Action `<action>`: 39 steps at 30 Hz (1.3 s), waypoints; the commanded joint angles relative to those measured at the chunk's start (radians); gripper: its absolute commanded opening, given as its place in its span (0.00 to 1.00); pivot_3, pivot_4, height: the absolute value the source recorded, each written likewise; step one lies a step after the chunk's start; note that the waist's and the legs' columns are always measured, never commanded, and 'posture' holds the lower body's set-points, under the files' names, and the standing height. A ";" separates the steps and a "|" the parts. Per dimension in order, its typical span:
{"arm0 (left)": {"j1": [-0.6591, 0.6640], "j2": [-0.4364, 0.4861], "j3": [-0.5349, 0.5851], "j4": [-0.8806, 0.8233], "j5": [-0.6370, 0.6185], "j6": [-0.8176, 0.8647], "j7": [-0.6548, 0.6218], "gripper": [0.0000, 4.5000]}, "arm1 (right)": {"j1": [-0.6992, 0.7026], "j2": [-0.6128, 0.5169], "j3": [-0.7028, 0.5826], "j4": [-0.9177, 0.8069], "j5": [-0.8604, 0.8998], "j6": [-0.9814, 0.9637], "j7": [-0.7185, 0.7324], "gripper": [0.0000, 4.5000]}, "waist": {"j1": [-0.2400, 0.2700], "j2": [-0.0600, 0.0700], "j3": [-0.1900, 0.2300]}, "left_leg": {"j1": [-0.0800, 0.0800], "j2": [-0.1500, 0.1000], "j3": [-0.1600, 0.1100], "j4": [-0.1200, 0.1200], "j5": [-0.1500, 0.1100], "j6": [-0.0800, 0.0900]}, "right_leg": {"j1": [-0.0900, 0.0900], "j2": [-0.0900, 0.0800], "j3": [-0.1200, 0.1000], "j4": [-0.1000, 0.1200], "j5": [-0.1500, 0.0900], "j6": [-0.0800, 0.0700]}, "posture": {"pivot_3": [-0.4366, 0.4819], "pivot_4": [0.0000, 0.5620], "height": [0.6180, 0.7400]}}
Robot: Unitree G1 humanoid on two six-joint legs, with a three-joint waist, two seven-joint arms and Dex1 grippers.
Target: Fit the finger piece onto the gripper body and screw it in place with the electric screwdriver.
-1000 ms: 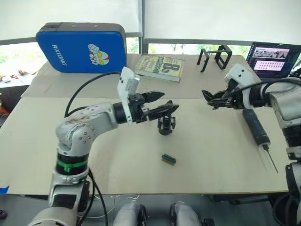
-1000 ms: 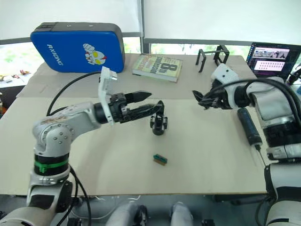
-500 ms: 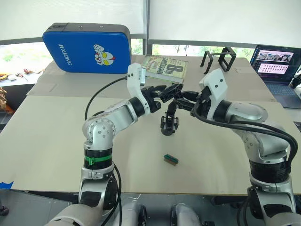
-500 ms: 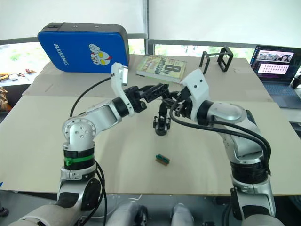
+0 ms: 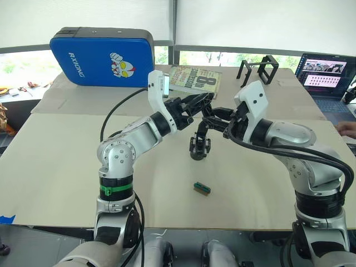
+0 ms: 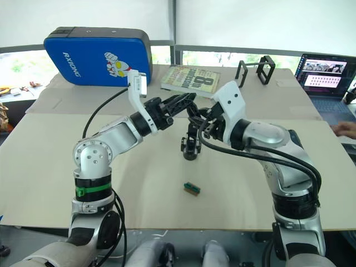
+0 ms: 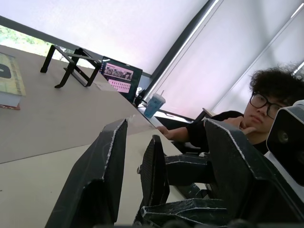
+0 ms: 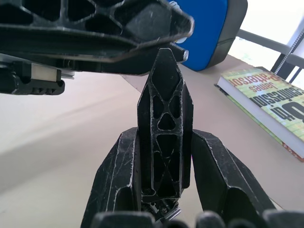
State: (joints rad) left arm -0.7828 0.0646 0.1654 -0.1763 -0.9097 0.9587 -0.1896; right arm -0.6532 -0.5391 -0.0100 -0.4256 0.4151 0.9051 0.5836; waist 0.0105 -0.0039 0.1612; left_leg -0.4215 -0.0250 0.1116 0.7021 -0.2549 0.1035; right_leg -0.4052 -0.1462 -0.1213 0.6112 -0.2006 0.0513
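Blue padded case with black edge [image 5: 103, 55], far left of table: white lettering "RXJONG".
Greenish book [image 5: 192, 79], far centre: large numeral "8"; other title word reads "Confession".

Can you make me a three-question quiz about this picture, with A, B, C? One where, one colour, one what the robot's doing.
1. Where is the small green-and-brown block? A on a chair; B on the table, nearer the robot than the gripper body; C on a shelf.
2. What colour is the big case at the back? A red; B yellow; C blue.
3. What is the right gripper doing? A pinching the finger piece; B hanging empty; C lifting a cup.
Answers: 1 B, it lies on bare table; 2 C, plainly blue; 3 A, the piece sits between its fingers.
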 commanded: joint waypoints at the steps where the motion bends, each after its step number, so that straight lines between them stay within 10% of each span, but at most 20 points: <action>1: -0.021 -0.004 -0.006 -0.028 -0.017 -0.017 -0.010 0.35 | -0.028 -0.002 -0.023 -0.051 0.015 -0.005 -0.020 0.25 | 0.000 0.000 0.000 | 0.000 0.000 0.000 0.000 0.000 0.000 | 0.000 0.000 0.000 0.000 0.000 0.000 | 0.48 0.27 1.00; 5: -0.017 -0.008 -0.014 -0.014 -0.014 -0.005 -0.002 0.00 | -0.039 -0.001 -0.021 -0.055 0.012 -0.024 -0.029 0.25 | 0.001 0.000 0.000 | 0.000 0.000 0.000 0.000 0.000 0.000 | 0.000 0.000 0.000 0.000 0.000 0.000 | 0.48 0.27 1.00; 15: -0.029 0.000 -0.021 -0.005 -0.015 -0.004 -0.028 0.00 | -0.036 -0.023 -0.010 -0.068 -0.043 -0.134 -0.021 0.25 | 0.000 0.000 0.000 | 0.000 0.000 0.000 0.000 0.000 0.000 | 0.000 0.000 0.000 0.000 0.000 0.000 | 0.48 0.27 1.00; 20: -0.072 0.155 -0.064 0.002 -0.007 0.026 -0.211 0.00 | -0.053 -0.094 -0.096 -0.107 0.138 -0.034 0.108 0.69 | -0.001 0.000 0.000 | 0.000 0.000 0.000 -0.001 0.000 0.000 | 0.000 0.000 0.000 0.000 0.000 0.000 | 0.48 0.27 1.00; 30: -0.271 0.518 -0.157 0.087 -0.074 0.101 -0.845 0.00 | -0.289 -0.323 -0.162 0.254 0.571 0.269 0.509 0.69 | -0.006 0.000 0.001 | 0.001 0.000 0.001 -0.004 0.000 0.000 | 0.000 0.000 0.001 -0.003 0.000 -0.001 | 0.48 0.27 1.00; 39: -0.319 0.501 -0.168 0.099 -0.074 0.129 -0.899 0.00 | -0.331 -0.234 -0.090 0.293 0.593 0.308 0.498 0.69 | -0.010 0.000 0.001 | 0.001 0.001 0.001 -0.004 0.000 0.000 | -0.001 -0.001 0.002 -0.001 0.000 -0.001 | 0.48 0.27 1.00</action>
State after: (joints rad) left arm -1.0729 0.5716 -0.0185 -0.0640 -0.9736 1.0917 -1.0916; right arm -0.9631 -0.7680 -0.0849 -0.1071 0.9779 1.2043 1.0888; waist 0.0002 -0.0037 0.1620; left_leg -0.4209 -0.0243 0.1128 0.6981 -0.2549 0.1036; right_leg -0.4065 -0.1473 -0.1199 0.6104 -0.2011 0.0505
